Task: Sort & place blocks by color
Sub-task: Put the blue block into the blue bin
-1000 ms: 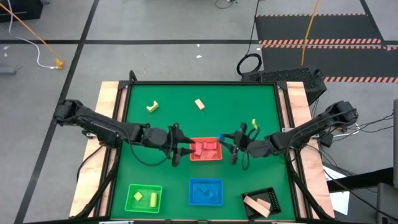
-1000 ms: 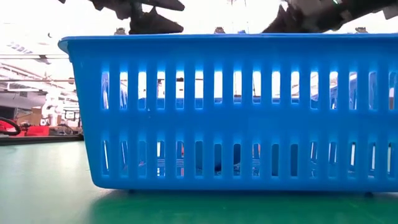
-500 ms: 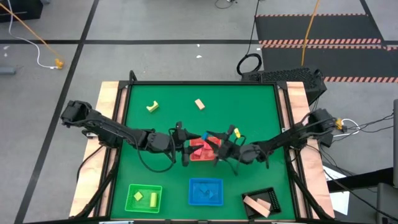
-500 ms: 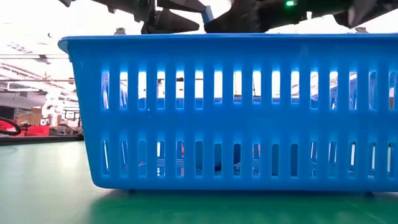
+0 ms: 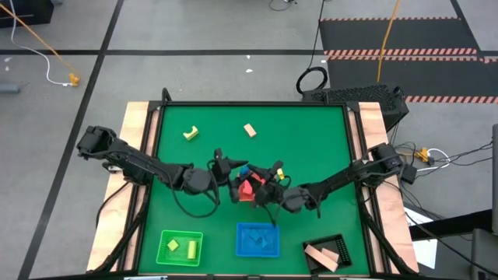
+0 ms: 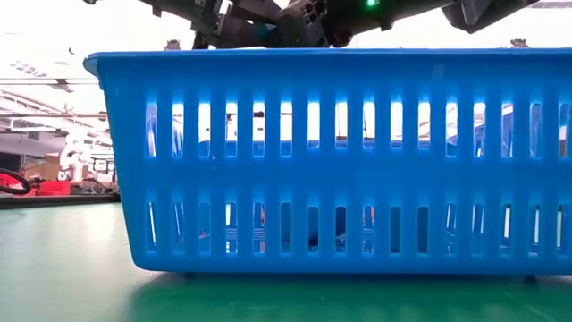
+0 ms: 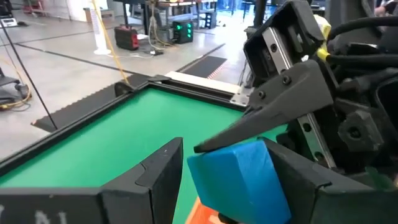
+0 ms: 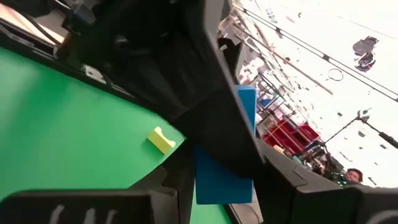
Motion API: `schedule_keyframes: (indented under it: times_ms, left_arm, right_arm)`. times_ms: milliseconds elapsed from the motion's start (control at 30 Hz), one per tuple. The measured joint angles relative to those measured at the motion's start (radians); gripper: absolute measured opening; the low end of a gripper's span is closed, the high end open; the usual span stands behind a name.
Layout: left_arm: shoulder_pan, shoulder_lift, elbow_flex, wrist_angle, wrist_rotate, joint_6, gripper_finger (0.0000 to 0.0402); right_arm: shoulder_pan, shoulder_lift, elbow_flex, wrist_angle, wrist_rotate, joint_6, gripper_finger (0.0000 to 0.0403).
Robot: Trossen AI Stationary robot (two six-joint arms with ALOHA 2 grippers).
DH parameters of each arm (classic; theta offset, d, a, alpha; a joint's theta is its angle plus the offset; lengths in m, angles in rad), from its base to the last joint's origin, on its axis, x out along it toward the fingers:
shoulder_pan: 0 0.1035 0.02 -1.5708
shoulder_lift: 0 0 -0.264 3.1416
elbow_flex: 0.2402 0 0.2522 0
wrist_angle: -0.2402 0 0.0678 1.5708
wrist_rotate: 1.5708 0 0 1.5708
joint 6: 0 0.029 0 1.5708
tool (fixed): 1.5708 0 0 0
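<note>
Since a second ago my right arm has shifted a little further in, so both claws now meet over the red tray point(image 5: 247, 194) at the centre of the table point(image 5: 311, 132). My right claw point(image 5: 263, 176) is clamped on the blue block point(image 5: 243, 167) and holds it above that tray. My left claw point(image 5: 232, 173) stands apart around the same block; I cannot tell for sure whether its pads touch it.

Open green lies all around the tray, widest toward 12 o'clock. There only a yellow block point(image 5: 191, 133) sits at 11 and a tan block point(image 5: 250, 130) at 12, both well clear of the table's edges. Along the 6 o'clock edge stand the green tray point(image 5: 180, 236) at 7, the blue tray point(image 5: 257, 228) at 6 and the black tray point(image 5: 336, 243) at 5.

My left wrist view shows the blue block point(image 7: 239, 177) between my own fingers point(image 7: 155, 180), with the right claw's closed tips on its upper corner. My right wrist view adds the yellow block point(image 8: 161, 140) lying beyond. From the low view the blue tray's slotted wall point(image 6: 340, 161) fills almost everything, and only dark arm parts show above its rim.
</note>
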Motion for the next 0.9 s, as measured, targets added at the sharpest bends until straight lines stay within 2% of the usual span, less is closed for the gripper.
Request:
schedule_keyframes:
  times_ms: [100, 167, 300, 367, 467, 567, 700, 900]
  left_arm:
    - [-0.001, 0.000, 0.000, -0.001, 0.001, -0.005, 0.0195]
    - [0.000, 0.000, 0.000, -0.003, 0.001, -0.012, 0.0174]
    - [-0.001, 0.000, 0.000, -0.022, 0.007, -0.045, 0.0095]
    - [-0.001, -0.001, 0.000, -0.037, 0.018, -0.064, 0.0053]
    - [-0.008, -0.001, 0.000, -0.055, 0.040, -0.064, 0.0053]
    - [-0.021, -0.001, 0.000, -0.061, 0.041, -0.070, 0.0053]
    - [-0.043, -0.001, 0.000, -0.069, 0.040, -0.076, 0.0053]
    - [-0.069, -0.001, 0.000, -0.074, 0.038, -0.078, 0.0053]
  right_arm:
    - [0.006, -0.001, 0.000, -0.001, 0.001, 0.019, 0.0110]
    - [0.009, -0.001, 0.000, -0.003, 0.003, 0.023, 0.0110]
    - [0.019, -0.001, 0.000, -0.009, 0.017, 0.024, 0.0113]
    - [0.024, -0.001, -0.001, -0.013, 0.021, 0.022, 0.0138]
    - [0.035, -0.001, -0.001, -0.011, 0.003, 0.026, 0.0184]
    - [0.050, -0.001, -0.001, -0.014, 0.003, 0.040, 0.0213]
    - [0.087, -0.002, -0.001, -0.028, 0.035, 0.174, 0.0233]
    - [0.195, -0.027, -0.001, -0.224, 0.085, 0.424, 0.0242]
